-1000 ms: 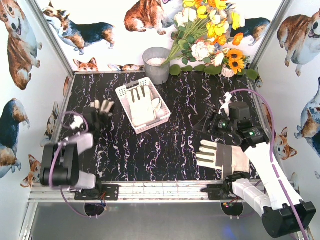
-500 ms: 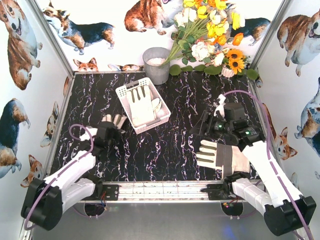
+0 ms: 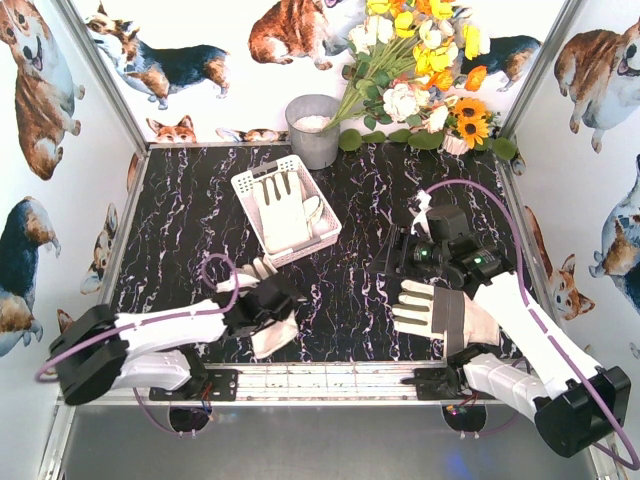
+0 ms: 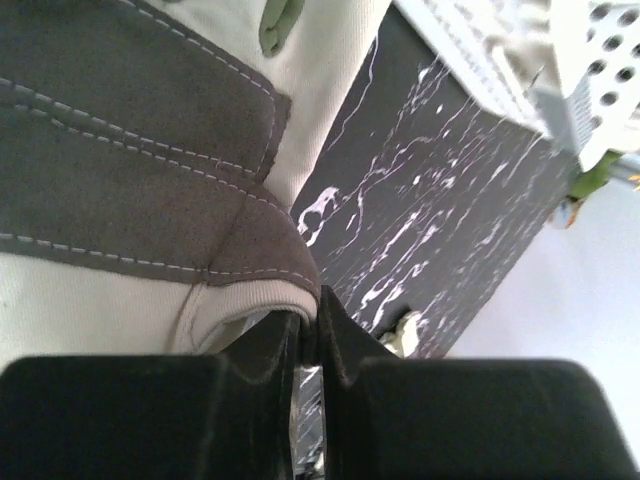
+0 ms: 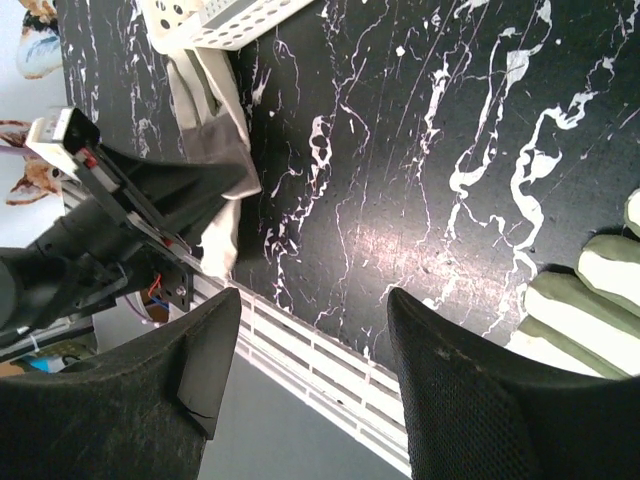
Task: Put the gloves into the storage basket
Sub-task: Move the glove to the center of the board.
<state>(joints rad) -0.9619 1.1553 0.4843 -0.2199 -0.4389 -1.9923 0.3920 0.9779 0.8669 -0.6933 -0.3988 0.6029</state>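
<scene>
My left gripper [image 3: 274, 308] is shut on a cream-white and grey glove [image 3: 272, 336] at the front middle of the table, just in front of the white storage basket [image 3: 247, 184]. In the left wrist view the jaws [image 4: 312, 322] pinch the glove's [image 4: 130, 150] cuff edge. A second glove [image 3: 283, 215] lies in the basket. A third glove [image 3: 440, 312] lies palm up at the front right. My right gripper [image 3: 400, 252] is open and empty above the table, just beyond that glove's fingers [image 5: 590, 300].
A grey metal bucket [image 3: 313, 128] stands at the back behind the basket. A bunch of artificial flowers [image 3: 420, 70] fills the back right corner. The enclosure walls are printed with corgis. A metal rail [image 3: 330, 378] runs along the table's front edge.
My left arm has swung from the left side to the front middle, carrying the glove along. My right gripper has drifted a little to the left, still open.
</scene>
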